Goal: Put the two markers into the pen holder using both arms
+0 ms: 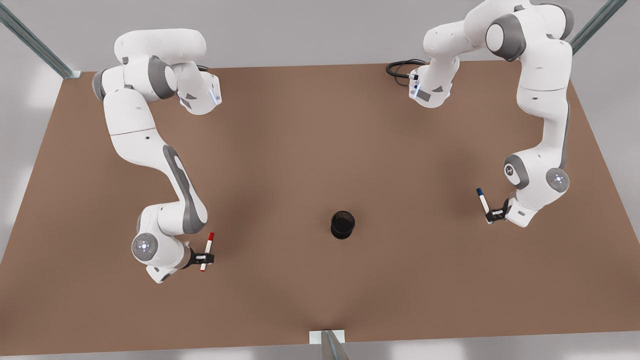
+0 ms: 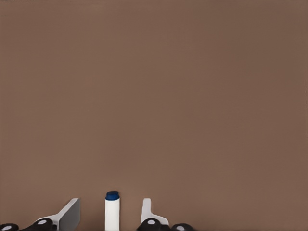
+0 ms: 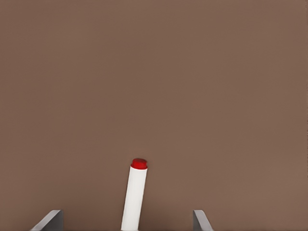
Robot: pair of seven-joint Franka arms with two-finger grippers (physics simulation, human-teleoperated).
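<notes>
The black pen holder (image 1: 342, 225) stands upright on the brown table (image 1: 300, 140), a little toward its front edge. My right gripper (image 1: 204, 258) is at the front view's left, open around the red-capped marker (image 1: 208, 245). In the right wrist view the marker (image 3: 135, 197) lies on the table, its red end pointing away beyond the grey fingertips (image 3: 50, 221). My left gripper (image 1: 494, 215) is at the front view's right, open around the blue-capped marker (image 1: 482, 200). That marker's blue end (image 2: 112, 196) shows between the left fingertips (image 2: 72, 214). Both grippers are well off to the sides of the holder.
A black cable (image 1: 400, 67) loops at the table's far edge near one arm's base. Metal frame struts (image 1: 35, 42) stand at the back corners, and a bracket (image 1: 327, 336) sits at the middle of the front edge. Bare table lies between each gripper and the holder.
</notes>
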